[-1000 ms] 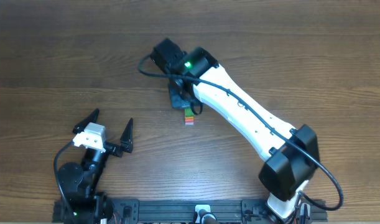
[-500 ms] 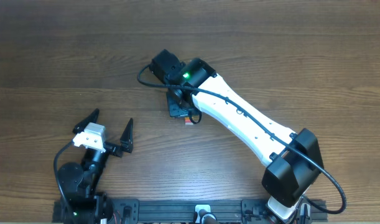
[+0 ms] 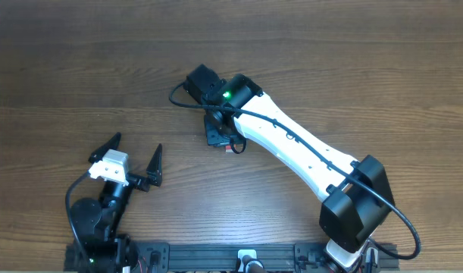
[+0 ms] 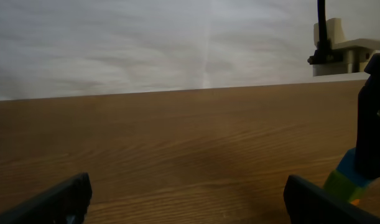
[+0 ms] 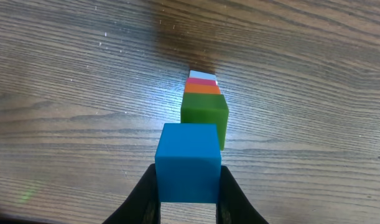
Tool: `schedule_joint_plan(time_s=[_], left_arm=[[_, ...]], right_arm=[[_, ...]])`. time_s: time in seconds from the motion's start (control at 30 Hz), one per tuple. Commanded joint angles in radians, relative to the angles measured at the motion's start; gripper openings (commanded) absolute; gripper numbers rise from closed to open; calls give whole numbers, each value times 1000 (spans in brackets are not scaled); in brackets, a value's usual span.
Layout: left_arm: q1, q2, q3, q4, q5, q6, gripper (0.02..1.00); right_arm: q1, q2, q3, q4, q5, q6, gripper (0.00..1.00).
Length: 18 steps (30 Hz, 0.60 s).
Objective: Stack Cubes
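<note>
Right jaws clamped on blue cube (image 5: 188, 163), just above green cube (image 5: 205, 115), left jaws spread wide, empty

The top camera is hanging high above the table (image 3: 64, 61), looking straight down over the whole work surface. The left wrist camera is sitting low at the near left, facing level across the wood toward a pale backdrop (image 4: 146, 43). The right wrist camera is looking steeply down from close above the cube stack (image 5: 204, 106), with the blue cube (image 5: 188, 163) held in the right gripper (image 5: 188, 182) nearest the lens. All three are sharing that stack, and the left wrist camera is catching it side-on, farther off.
</note>
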Motion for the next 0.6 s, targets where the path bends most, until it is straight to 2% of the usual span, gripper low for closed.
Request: schedule_joint_plan(time_s=[0.03, 0.6], left_arm=[[6, -6, -6, 2, 10, 14, 1000], [6, -6, -6, 2, 10, 14, 1000]], right_arm=[[0, -28, -12, 6, 3, 14, 12], [-24, -28, -37, 29, 10, 13, 12]])
